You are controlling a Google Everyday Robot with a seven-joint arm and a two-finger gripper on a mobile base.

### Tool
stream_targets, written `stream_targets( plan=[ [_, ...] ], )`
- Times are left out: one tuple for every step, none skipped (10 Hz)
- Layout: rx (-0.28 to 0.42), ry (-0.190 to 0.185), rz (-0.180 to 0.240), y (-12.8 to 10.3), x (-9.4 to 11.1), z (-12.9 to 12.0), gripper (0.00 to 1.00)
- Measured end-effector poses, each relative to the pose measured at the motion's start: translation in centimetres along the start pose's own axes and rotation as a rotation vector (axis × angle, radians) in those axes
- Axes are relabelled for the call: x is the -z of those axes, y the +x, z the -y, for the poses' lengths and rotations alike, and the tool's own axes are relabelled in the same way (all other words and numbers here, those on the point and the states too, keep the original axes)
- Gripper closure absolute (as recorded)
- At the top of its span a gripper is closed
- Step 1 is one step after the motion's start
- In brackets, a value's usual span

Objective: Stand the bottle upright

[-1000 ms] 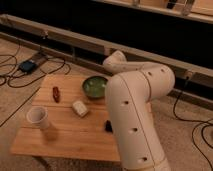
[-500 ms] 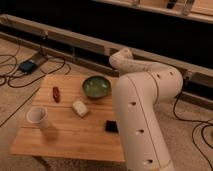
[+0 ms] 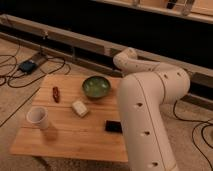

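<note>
Your claw is out of sight, so you cannot tell its state; the bottle is not visible either. On your worktop point(image 3: 65, 145): one white cup point(image 3: 39, 117), one red item point(image 3: 56, 93), one cream block point(image 3: 79, 108), one green bowl point(image 3: 96, 86), one black item point(image 3: 113, 127), then the arm point(image 3: 145, 105).

White arm point(image 3: 150, 110), tool out of sight; green bowl point(image 3: 96, 86), cream block point(image 3: 79, 108), white cup point(image 3: 38, 117), tan wooden table point(image 3: 75, 140).

Arm blocks the table's right side; gripper hidden behind it.
Left of the arm point(image 3: 150, 115), bowl point(image 3: 96, 86), block point(image 3: 79, 108), cup point(image 3: 38, 117) stand apart with gaps between.
</note>
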Motion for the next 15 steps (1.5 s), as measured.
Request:
stream_targets(
  plan=[
    [-0.028,-0.002,0.003,-0.2,-0.1,0.4,0.35],
    [-0.046,-0.006,0.007,-0.4,-0.2,0.6,0.35],
    [-0.070,-0.014,0.018,-0.7,0.2,0.9,0.35],
    [-0.083,-0.028,0.032,-0.9,0.7,1.0,0.35],
    [-0.088,-0.044,0.045,-0.9,1.5,1.1,0.35],
    [-0.089,-0.057,0.057,-0.9,2.1,1.2,0.35],
    [-0.092,-0.075,0.065,-0.8,2.7,1.4,0.35],
    [-0.092,-0.094,0.064,-0.4,3.2,1.7,0.35],
    [-0.089,-0.109,0.061,-0.1,3.6,1.9,0.35],
    [-0.068,-0.122,0.056,0.5,3.9,2.1,0.35],
    [-0.014,-0.124,0.050,1.5,4.3,2.3,0.35],
    [0.033,-0.117,0.044,2.2,4.3,2.4,0.35],
    [0.101,-0.100,0.032,3.1,4.2,2.3,0.35],
    [0.160,-0.087,0.023,3.7,4.3,2.2,0.35],
    [0.221,-0.074,0.013,4.1,4.2,2.1,0.35]
  ],
)
